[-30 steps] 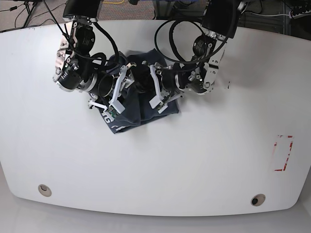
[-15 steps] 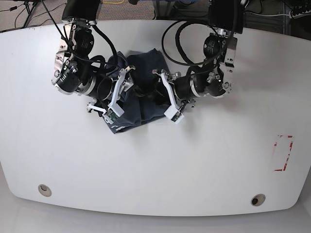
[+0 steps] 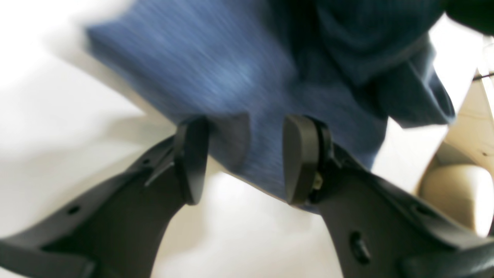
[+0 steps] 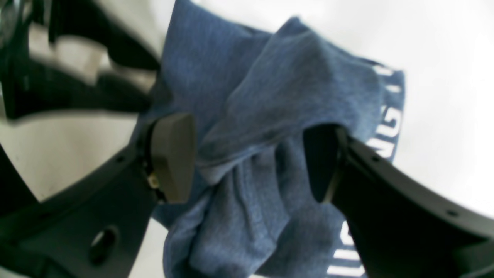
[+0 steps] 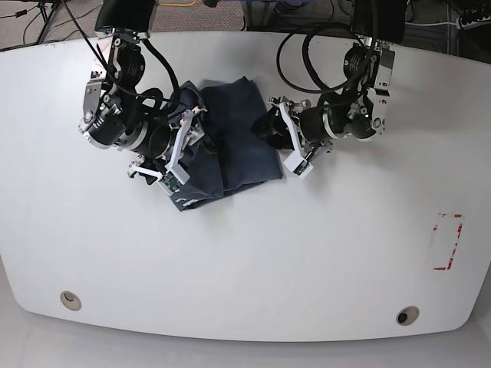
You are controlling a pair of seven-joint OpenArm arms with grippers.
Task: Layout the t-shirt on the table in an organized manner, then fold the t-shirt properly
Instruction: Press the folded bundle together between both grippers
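- Shirt [image 5: 230, 138] first: it lies bunched in a rough lump on the table [image 5: 253, 261], toward the far edge and a little to one side of centre, well apart from the red mark [image 5: 447, 242].
- I judge it light, soft and limp: thin heathered knit that drapes and creases, no stiffness to push against.
- It should not slip much in rubber pads, but a pinch can catch several layers at once, so I'd expect it to drag in a clump.
- Lettering [image 4: 388, 123] shows along one edge of the lump in the right wrist view, so the chest print is partly folded under.
- Left gripper [image 3: 239, 158] sits at the shirt's edge on the red-mark side; its jaws are apart with cloth lying between them, nothing clamped that I can see.
- Right gripper [image 4: 247, 158] sits over the side of the shirt away from the mark; jaws wide apart, straddling a raised fold, not closed on it.
- Where I'd take hold: a single-layer edge such as hem or sleeve, not the thick fold in the middle.
- I cannot tell which edge is the hem from here; the left wrist view is blurred.
- Two holds well apart on the shirt should let it spread flat.
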